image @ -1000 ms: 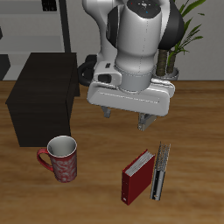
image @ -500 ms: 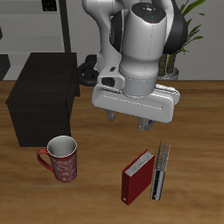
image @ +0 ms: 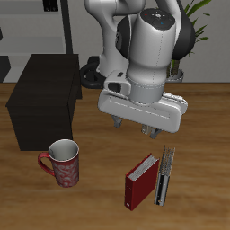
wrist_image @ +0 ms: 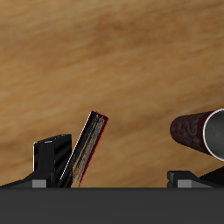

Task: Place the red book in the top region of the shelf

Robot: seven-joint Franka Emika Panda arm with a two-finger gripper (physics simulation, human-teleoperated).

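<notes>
Wooden table (image: 207, 108) fills scene. Dark shelf (image: 45, 99), boxy, sits toward table's back. Robot arm (image: 148, 45) hangs over table middle; gripper (image: 137, 128) above surface, holding nothing, finger spread hard to judge, cannot tell. Red book (image: 141, 181) stands upright near front edge, just beside thin black book (image: 164, 178). Patterned mug (image: 63, 163) well apart, in front of shelf.

The shelf (image: 45, 99) sits on the table (image: 99, 193) toward the back. The mug (image: 63, 163) stands just in front of it, nearer the front edge. The red book (image: 141, 181) stands well apart from the mug, near the front edge, with another book (image: 165, 177) just beside it. The gripper (image: 137, 128) hangs above the table, behind the books.
</notes>
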